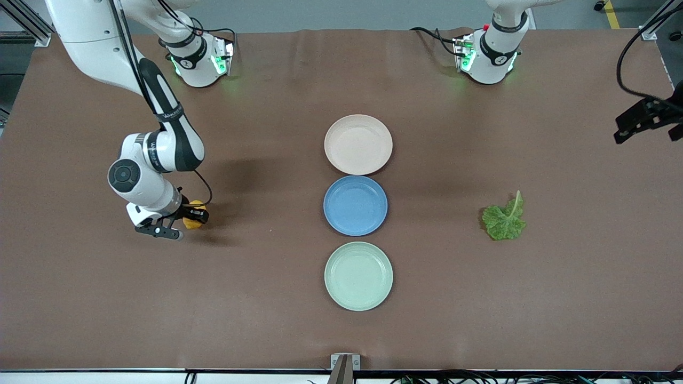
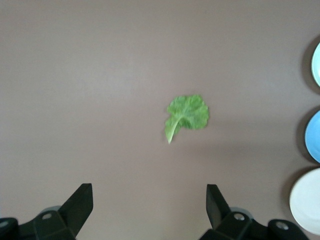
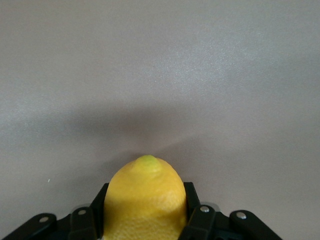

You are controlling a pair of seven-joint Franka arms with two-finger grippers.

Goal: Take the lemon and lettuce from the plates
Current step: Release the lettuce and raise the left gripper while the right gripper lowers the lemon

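The yellow lemon (image 1: 193,221) (image 3: 145,192) sits between the fingers of my right gripper (image 1: 187,223) (image 3: 145,212), which is shut on it low over the bare table toward the right arm's end. Its pointed tip sticks out past the fingers. The green lettuce (image 1: 504,218) (image 2: 186,115) lies flat on the table toward the left arm's end, off any plate. My left gripper (image 2: 150,200) hangs open high over the table, apart from the leaf. The beige-pink plate (image 1: 358,144) and the mint plate (image 1: 358,276) hold nothing.
A blue plate (image 1: 355,205) lies between the two pale plates in a row down the table's middle. All three plates show at the edge of the left wrist view, the blue one (image 2: 314,135) in the middle. Both arm bases stand at the table's robot edge.
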